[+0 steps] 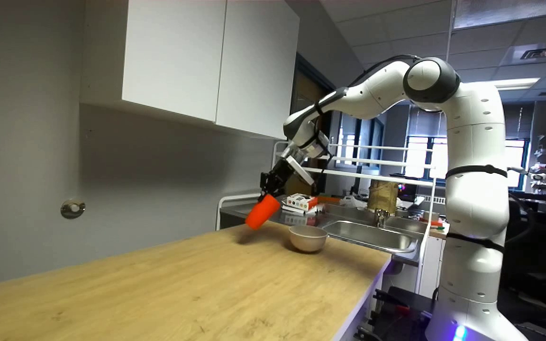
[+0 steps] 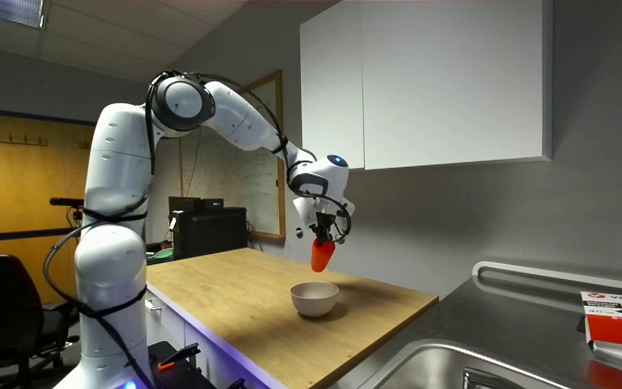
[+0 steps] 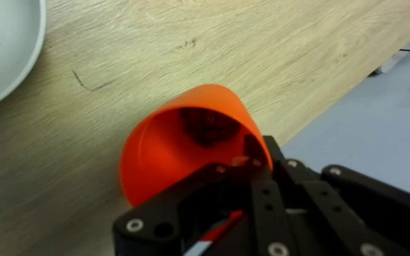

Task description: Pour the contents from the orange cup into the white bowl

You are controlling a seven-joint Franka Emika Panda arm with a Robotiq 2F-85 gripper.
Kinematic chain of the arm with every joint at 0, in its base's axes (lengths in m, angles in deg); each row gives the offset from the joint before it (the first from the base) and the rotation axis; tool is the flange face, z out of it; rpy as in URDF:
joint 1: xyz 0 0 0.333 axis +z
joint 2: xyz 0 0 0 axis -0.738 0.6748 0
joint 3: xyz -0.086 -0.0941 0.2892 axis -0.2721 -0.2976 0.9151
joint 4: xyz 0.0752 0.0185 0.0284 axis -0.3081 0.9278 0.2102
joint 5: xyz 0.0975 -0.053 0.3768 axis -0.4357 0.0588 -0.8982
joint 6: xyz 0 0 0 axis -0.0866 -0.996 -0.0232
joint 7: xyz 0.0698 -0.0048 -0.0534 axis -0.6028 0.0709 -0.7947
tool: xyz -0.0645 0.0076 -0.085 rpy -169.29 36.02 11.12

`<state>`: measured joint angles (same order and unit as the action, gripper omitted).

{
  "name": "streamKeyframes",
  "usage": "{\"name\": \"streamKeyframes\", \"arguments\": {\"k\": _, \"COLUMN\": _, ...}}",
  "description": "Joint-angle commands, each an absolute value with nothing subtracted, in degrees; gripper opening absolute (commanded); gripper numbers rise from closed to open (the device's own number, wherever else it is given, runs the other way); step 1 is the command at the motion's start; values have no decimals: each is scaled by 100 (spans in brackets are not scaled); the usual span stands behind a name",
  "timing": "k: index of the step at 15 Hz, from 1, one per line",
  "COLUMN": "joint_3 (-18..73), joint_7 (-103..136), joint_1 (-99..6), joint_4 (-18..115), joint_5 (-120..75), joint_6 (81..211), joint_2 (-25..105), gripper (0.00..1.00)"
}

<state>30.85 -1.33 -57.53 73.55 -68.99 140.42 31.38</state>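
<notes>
Found the Robotiq gripper [image 3: 263,151] pinching the wall of the orange tumbler [image 1: 262,211] at the rim, with one finger inside the mouth and the other outside. Observed the orange tumbler in both exterior views held tilted above the wood-grain countertop [image 1: 183,279], with the base lower than the mouth. Noted in the wrist view some dark matter [image 3: 209,126] at the bottom of the orange tumbler, too dim to identify. Located the white bowl [image 2: 313,301] upright on the wood-grain countertop, near the orange tumbler and apart from it, with wood grain showing between the two in the wrist view. Traced the Franka Panda arm [image 1: 474,203] from a base beside the wood-grain countertop, up through a high bend and down to the Robotiq gripper. Recorded past the end of the wood-grain countertop a stainless-steel sink [image 1: 370,234], with a red-and-white carton [image 2: 621,328] near it. Recorded also a white wall cabinet [image 2: 451,86] mounted above, a framed whiteboard [image 2: 235,178] in the background, and a black office chair [image 2: 3,308] beyond the base of the arm.
</notes>
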Motion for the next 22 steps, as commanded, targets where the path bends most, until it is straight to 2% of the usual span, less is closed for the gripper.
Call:
{"name": "streamKeyframes", "arguments": {"k": 1, "joint_3": 2872, "joint_7": -937, "joint_1": -5828, "joint_4": 8074, "joint_5": -7939, "joint_6": 14131, "joint_2": 2650, "gripper": 2}}
{"name": "streamKeyframes", "arguments": {"k": 13, "joint_3": 2086, "joint_7": -3212, "joint_1": -5987, "joint_4": 9797, "joint_5": -11050, "joint_6": 13728, "joint_2": 1927, "gripper": 2}}
{"name": "streamKeyframes", "arguments": {"k": 22, "joint_3": 1492, "joint_7": -4587, "joint_1": -6434, "joint_4": 10166, "joint_5": -12378, "joint_6": 11286, "joint_2": 2317, "gripper": 2}}
